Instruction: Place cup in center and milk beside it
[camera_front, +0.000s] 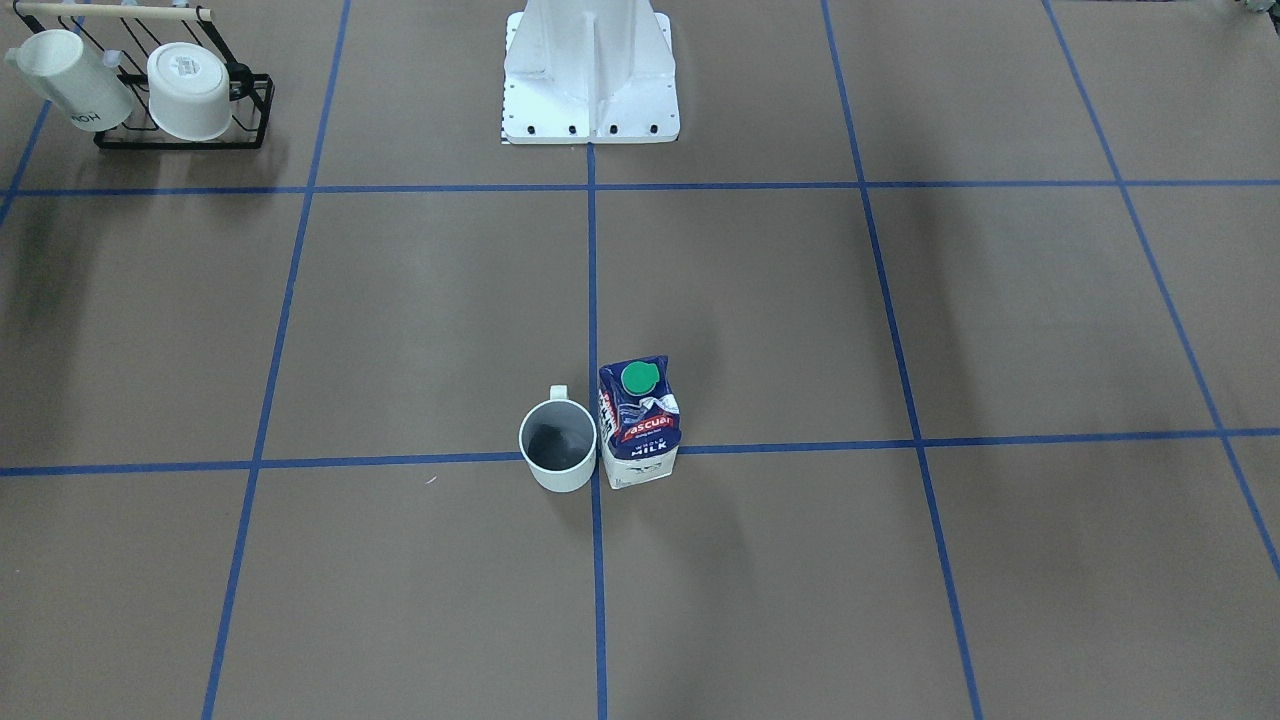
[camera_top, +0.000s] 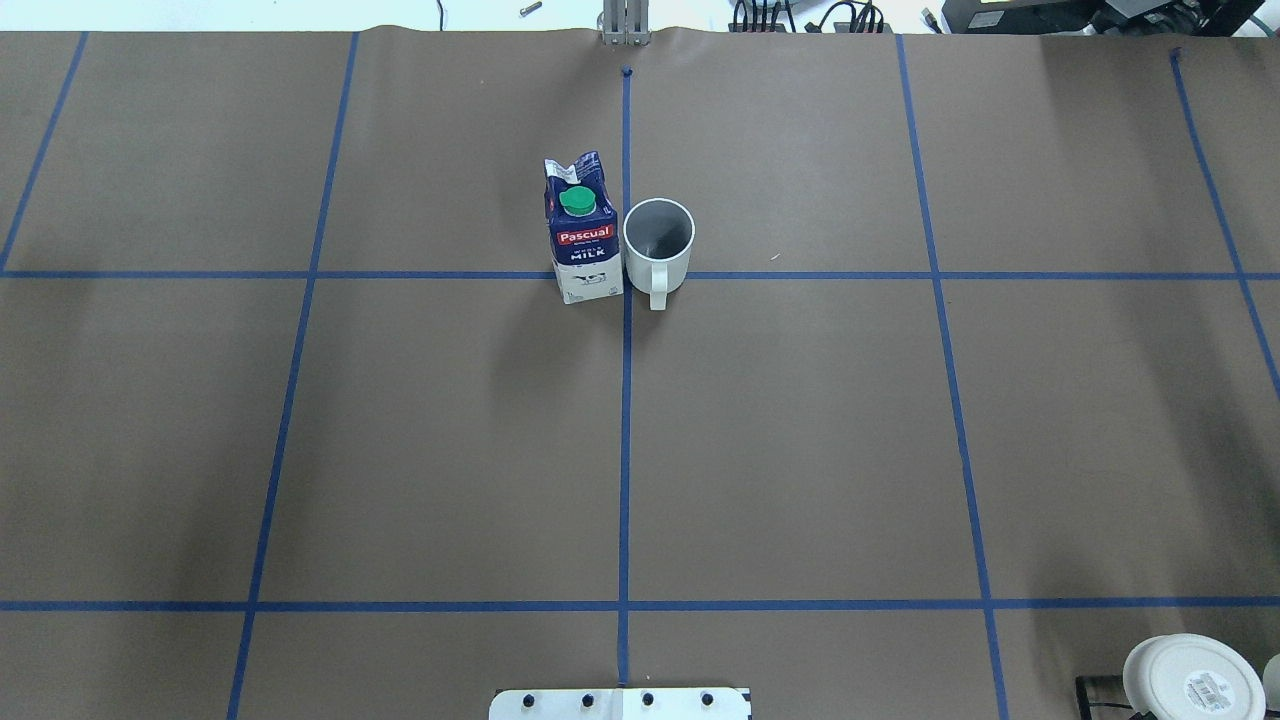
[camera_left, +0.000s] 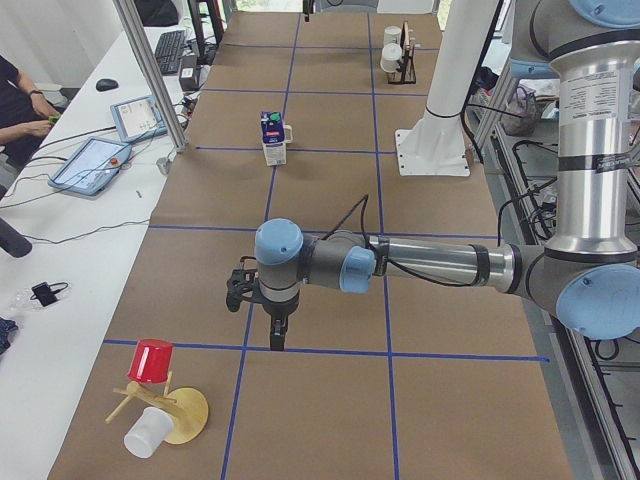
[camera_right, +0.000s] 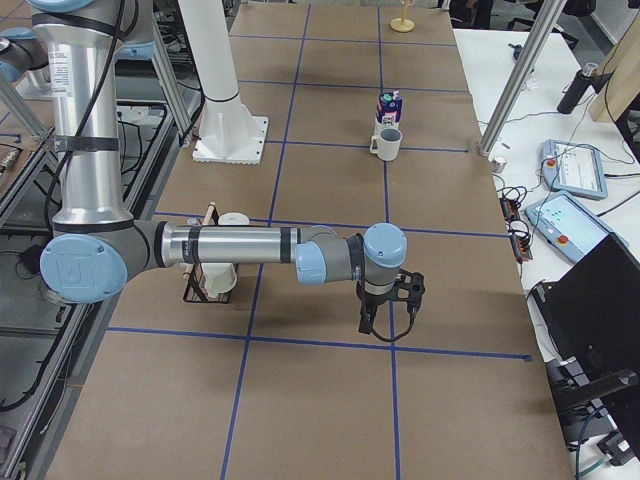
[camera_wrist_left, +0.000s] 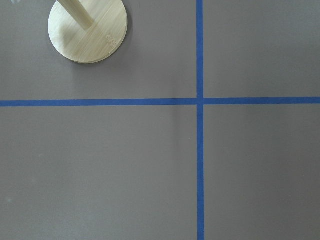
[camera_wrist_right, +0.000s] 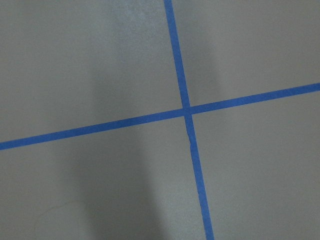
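Since no finger shows in either wrist view, and the side views alone catch the grippers, how far either pair of jaws stands open cannot be told.

Seen from the table's left end, the left gripper (camera_left: 272, 338) comes nearest. It hangs well above a tape crossing, just beyond a wooden stand (camera_left: 185, 415) carrying a red cup (camera_left: 152, 360), and seems to hold nothing.

Farther along stand the 2 task items, where the table's centre tape line meets a cross line. The white mug (camera_top: 658, 245) sits just right of the centre line and the milk carton (camera_top: 585, 245) just left of it, so close that a gap cannot be confirmed. That pairing reads as the asked layout already reached.

The mug is upright, mouth up, with its handle pointing toward the robot's base. The carton's long axis is vertical, its green cap on top and its "MILK" face turned toward the robot.

Farthest off, the right gripper (camera_right: 372, 318) hangs over another crossing, also apparently empty. With both arms well apart from the pair, nothing crowds it.
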